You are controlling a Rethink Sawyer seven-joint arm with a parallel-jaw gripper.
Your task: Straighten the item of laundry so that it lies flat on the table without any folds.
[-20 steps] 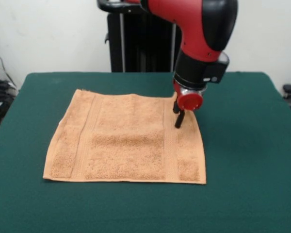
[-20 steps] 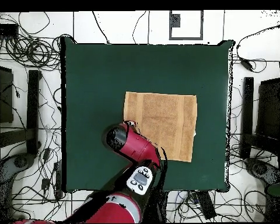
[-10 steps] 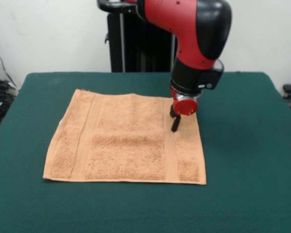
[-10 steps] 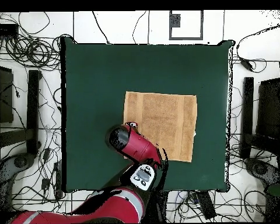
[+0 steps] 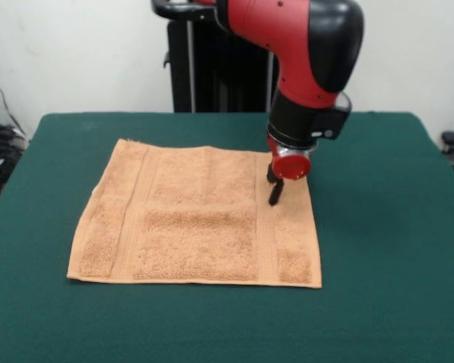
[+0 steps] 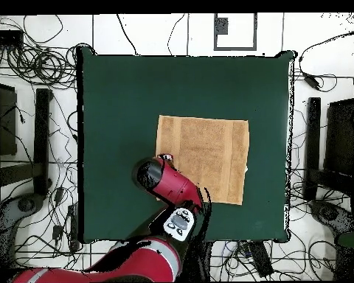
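Observation:
The orange-tan towel (image 5: 200,219) lies spread flat on the green table (image 5: 378,227), with its band stripes showing and no fold that I can see. It also shows in the overhead view (image 6: 206,158) as a flat square on the table (image 6: 136,96). My gripper (image 5: 275,190) hangs from the red wrist just over the towel's far right corner, close to the cloth. Its black fingers are open and hold nothing. In the overhead view the arm (image 6: 169,184) covers the gripper and the towel's near left corner.
The black pedestal (image 5: 212,60) stands behind the table's far edge. Cables (image 6: 32,66) and dark stands (image 6: 41,140) lie on the floor around the table in the overhead view.
The gripper has barely moved sideways at the towel's far right corner and stayed low. The towel has not moved.

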